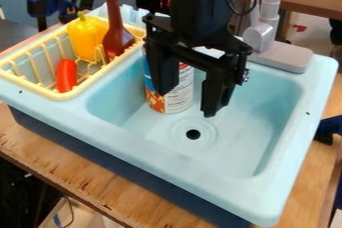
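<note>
Fingers (218, 84): stood spread apart, clenched on nothing; contact with the can impossible to tell.
Wooden table (53, 164): carried the sink near its front edge.
Sink (147, 149): spanned the tabletop, with basin to the right and rack to the left in the camera view.
Gripper (187, 103): hung from the top of the view into the basin, partly in front of the can, nearer to it than to anything else.
Yellow drying rack (33, 87): sat at the sink's left end, already loaded with bottle, pepper and red piece.
Faucet (262, 36): rose from the sink's far edge, right of the middle.
Can (178, 92): stood upright toward the basin's far left corner, behind the drain; seemed ungrasped and unlifted, so judged not yet moved out of the basin.
Brown bottle (117, 39): stood upright near the rack's far right corner.
Yellow pepper (83, 42): stood just left of the bottle, toward the rack's far edge.
Red piece (66, 76): leaned near the rack's front edge.
Drain (193, 134): lay in the basin floor, well apart from the rack.
</note>
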`<state>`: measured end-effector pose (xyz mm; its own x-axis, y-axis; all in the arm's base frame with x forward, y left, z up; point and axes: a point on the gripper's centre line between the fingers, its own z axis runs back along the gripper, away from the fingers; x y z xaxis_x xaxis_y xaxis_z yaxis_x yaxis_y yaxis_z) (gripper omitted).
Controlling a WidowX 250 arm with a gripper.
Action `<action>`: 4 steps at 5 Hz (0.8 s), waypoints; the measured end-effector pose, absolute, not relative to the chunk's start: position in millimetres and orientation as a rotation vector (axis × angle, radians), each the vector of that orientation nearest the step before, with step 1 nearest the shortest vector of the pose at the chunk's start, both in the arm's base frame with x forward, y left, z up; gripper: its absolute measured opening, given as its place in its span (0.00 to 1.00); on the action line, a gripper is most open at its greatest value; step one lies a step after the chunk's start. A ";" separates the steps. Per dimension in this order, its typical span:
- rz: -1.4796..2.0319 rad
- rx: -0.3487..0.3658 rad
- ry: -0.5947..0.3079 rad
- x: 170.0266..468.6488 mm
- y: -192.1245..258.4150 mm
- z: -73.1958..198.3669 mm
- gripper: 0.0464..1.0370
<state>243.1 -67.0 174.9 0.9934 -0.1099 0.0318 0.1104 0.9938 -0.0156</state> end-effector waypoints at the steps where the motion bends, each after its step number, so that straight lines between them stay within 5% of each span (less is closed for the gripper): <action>1: -0.116 -0.012 -0.007 242.5 -67.2 168.4 0.96; 4: -0.138 -0.018 -0.120 303.5 -44.1 186.9 0.96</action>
<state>303.5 -44.1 186.9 0.9833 -0.1364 0.1209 0.1385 0.9903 -0.0092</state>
